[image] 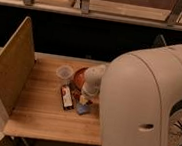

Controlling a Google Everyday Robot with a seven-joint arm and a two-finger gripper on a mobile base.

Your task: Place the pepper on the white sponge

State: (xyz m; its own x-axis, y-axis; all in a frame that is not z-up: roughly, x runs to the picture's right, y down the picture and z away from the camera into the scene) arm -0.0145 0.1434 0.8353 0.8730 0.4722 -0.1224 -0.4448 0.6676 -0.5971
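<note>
Camera view: your gripper (pixel 86 98) hangs low over the wooden table (pixel 39 112), at the near rim of the red bowl (pixel 80 76), just above a small blue item (pixel 83 109). Arm bulk hides the jaws; they are slightly open, but you cannot tell their load. Pepper and white sponge: neither identifiable. A dark flat packet (pixel 67 96) lies lengthwise just beside; a clear cup (pixel 64 72) stands behind.

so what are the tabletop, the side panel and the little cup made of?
Tabletop: wood by the look, pale plank lines, satin finish. Side panel: speckled tan board, maybe particleboard or cork. Cup: see-through, likely thin plastic. The claw sits low over the table by the red bowl.
</note>
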